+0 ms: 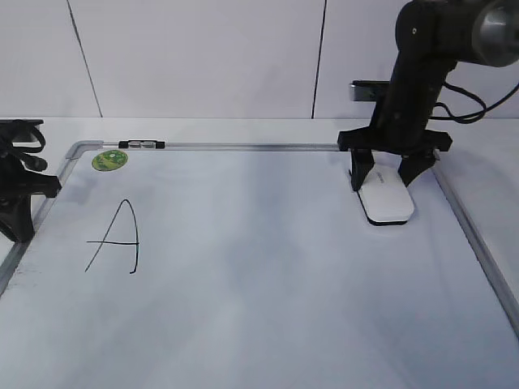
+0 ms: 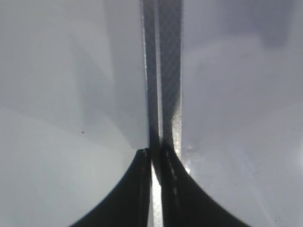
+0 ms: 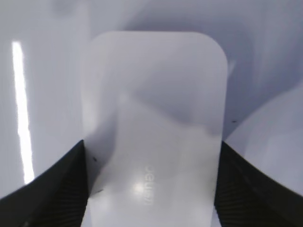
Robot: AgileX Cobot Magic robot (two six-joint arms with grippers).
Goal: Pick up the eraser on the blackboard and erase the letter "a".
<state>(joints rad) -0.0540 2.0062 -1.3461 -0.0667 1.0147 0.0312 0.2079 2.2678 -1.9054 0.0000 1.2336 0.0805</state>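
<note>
Right arm: the black arm is reaching down from the upper right, its wrist pointing at the board [image 1: 268,267], with the right gripper [image 1: 388,180] standing over the eraser [image 1: 386,200].
Right jaws: they are standing spread, one finger on each long side of the eraser; in the right wrist view the dark fingers [image 3: 52,189] are sitting just beside the eraser [image 3: 154,132] edges, and whether they are touching it is not clear.
Left arm: it is resting low at the board's left edge, the left gripper [image 1: 20,207] sitting over the frame [image 1: 243,147].
Left jaws: they are lying pressed together, tips [image 2: 152,156] nearly meeting over the frame strip [image 2: 165,71], pinching nothing.
Eraser: it is lying flat on the board between the right jaws, near the far right corner; white, rounded-rectangular, smooth and glossy, with faint grey lettering on top.
Letter: a large handwritten "A" [image 1: 116,237] in thin black marker is showing well away from the right jaws, nearer the left jaws; no small "a" can be made out.
Board: glossy white surface, silver-grey metal frame, rounded corners, a round green sticker [image 1: 109,160] by the far left corner and a small marker [image 1: 141,145] lying on the frame beside it.
</note>
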